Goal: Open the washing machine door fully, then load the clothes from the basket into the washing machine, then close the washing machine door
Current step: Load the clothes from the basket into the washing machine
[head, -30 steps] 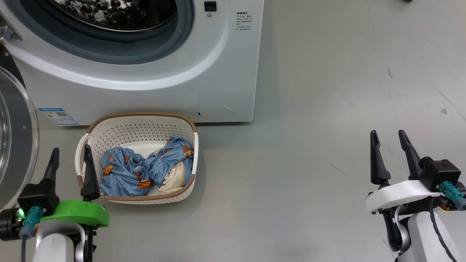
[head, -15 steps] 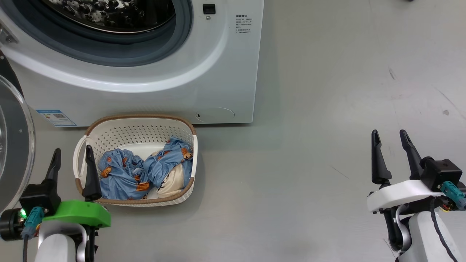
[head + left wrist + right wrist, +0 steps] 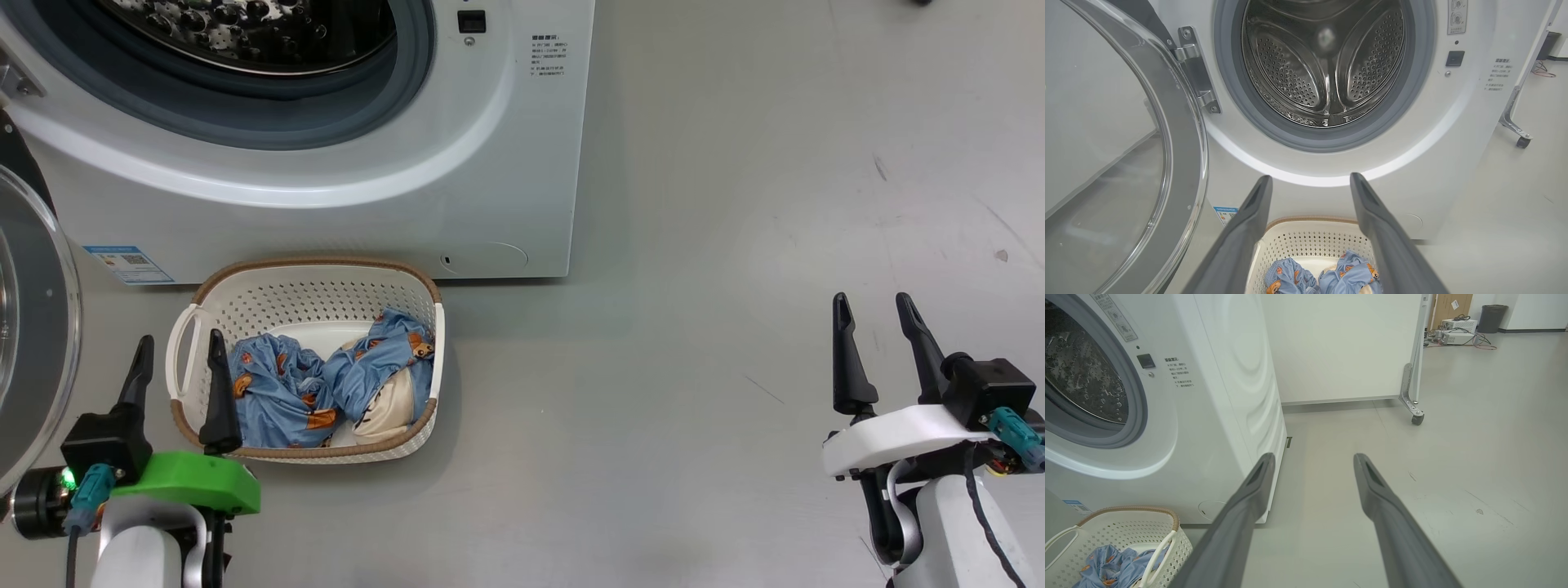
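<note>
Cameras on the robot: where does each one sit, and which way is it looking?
Head view: on the head, looking down at the basket before the washing machine; open left gripper and right gripper show.
Left wrist view: on the left wrist, facing the drum mouth and open washing machine door; its two fingers show.
Right wrist view: on the right wrist, facing the machine's right corner and the floor; its fingers show.
Shared: both wrist views catch the basket and clothes.

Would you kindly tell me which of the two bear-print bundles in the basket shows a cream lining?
The right bundle, against the basket's right wall: cream fabric bulges from under its blue. The left bundle shows blue print alone.
</note>
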Available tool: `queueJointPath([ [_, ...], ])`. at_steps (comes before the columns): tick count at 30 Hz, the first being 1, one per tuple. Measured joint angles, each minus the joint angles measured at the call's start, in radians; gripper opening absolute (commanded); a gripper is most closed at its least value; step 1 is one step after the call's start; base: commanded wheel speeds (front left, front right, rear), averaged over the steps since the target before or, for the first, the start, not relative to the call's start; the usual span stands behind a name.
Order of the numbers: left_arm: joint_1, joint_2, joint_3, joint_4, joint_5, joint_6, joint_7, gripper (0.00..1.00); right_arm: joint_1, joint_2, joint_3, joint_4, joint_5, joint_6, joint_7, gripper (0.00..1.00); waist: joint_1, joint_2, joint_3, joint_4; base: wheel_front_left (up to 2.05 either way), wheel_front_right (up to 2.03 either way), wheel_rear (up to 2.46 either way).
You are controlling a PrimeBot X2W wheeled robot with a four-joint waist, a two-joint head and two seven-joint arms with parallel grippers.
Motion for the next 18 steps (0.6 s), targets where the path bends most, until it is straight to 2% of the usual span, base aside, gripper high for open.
queueJointPath([
  [18,-0.003,-0.001,-0.012,-0.004,-0.003,0.000,0.000,1.00,-0.011,0.001,-0.001,-0.020,0.000,0.000,0.000,1.00,0.0000,0.0000,0.091,0.004,0.00,0.00,0.00],
])
